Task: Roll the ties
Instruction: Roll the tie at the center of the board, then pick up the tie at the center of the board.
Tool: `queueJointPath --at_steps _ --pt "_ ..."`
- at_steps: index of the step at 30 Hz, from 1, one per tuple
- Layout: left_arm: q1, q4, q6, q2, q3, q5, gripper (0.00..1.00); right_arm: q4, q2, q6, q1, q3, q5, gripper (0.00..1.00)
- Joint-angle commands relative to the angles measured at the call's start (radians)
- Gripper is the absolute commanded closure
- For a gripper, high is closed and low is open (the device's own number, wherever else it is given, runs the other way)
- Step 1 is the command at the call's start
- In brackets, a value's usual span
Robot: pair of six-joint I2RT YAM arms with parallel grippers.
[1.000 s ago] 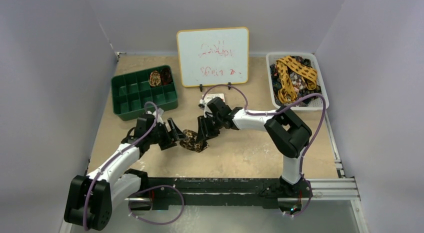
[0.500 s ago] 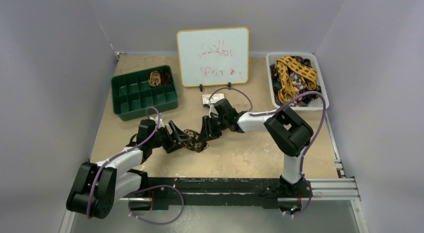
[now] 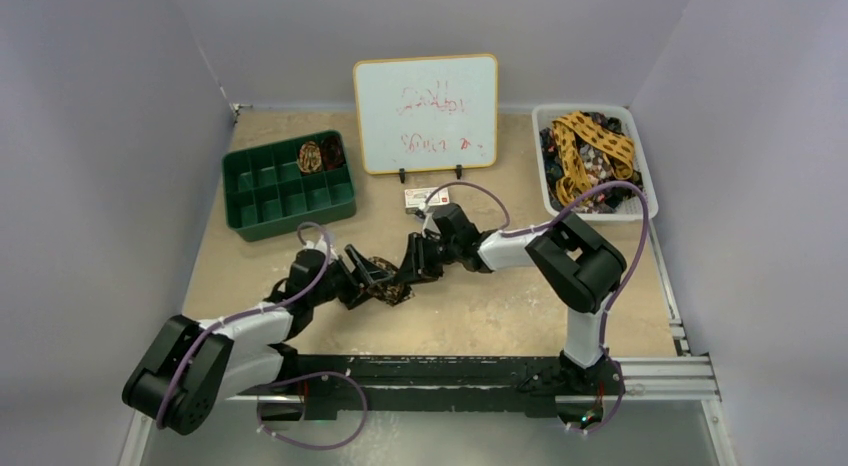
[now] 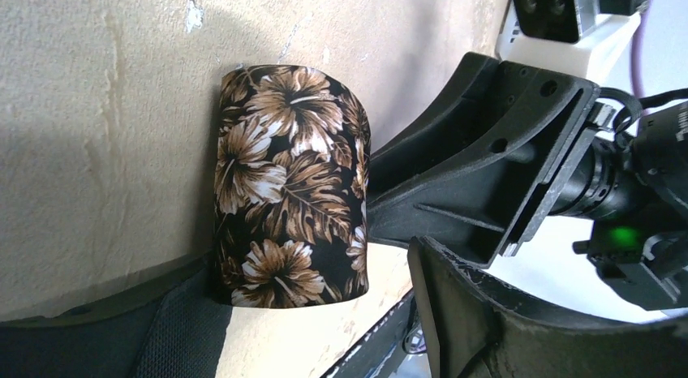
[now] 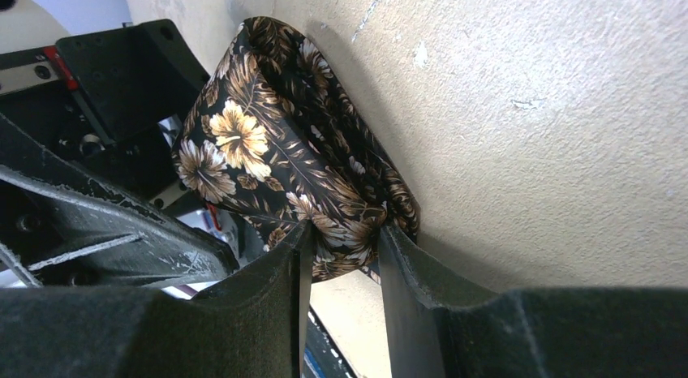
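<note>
A rolled tie [image 3: 393, 285] with a dark brown-and-cream flower and leaf print lies as a short coil on the table in the middle. In the right wrist view the coil [image 5: 268, 143] sits at my fingers, and my right gripper [image 5: 345, 234] is shut on its near edge. My right gripper [image 3: 412, 264] comes at it from the right. My left gripper [image 3: 368, 276] is at the coil's left side, open, with the coil [image 4: 288, 199] between its wide-spread fingers and resting near the lower left finger [image 4: 122, 337]. The right gripper's black body [image 4: 479, 175] fills the space behind the coil.
A green compartment tray [image 3: 250, 211] at the back left holds two rolled ties [image 3: 312, 154]. A white basket [image 3: 548, 186] at the back right holds loose ties, one mustard yellow with dark spots [image 3: 590, 146]. A whiteboard [image 3: 425, 111] stands at the back, with a small card [image 3: 420, 196] before it.
My left arm has dropped lower and slid right, bringing its open gripper around the coil. My right gripper has barely moved and keeps its hold on the coil.
</note>
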State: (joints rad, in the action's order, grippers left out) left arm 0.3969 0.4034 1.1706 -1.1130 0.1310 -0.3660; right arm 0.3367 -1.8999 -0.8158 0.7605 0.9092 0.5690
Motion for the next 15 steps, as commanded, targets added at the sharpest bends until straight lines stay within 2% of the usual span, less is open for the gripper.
queueJointPath --at_steps 1,6,15 --pt "0.041 0.034 0.052 -0.045 -0.072 0.124 0.26 0.017 -0.047 -0.087 0.006 -0.076 -0.040 0.62" --pt "0.089 0.023 0.073 -0.048 -0.065 0.187 0.31 0.109 -0.053 -0.149 0.005 -0.120 -0.047 0.62" --pt "0.098 0.047 0.100 -0.105 -0.054 0.257 0.37 0.190 -0.077 -0.198 0.005 -0.153 -0.015 0.62"
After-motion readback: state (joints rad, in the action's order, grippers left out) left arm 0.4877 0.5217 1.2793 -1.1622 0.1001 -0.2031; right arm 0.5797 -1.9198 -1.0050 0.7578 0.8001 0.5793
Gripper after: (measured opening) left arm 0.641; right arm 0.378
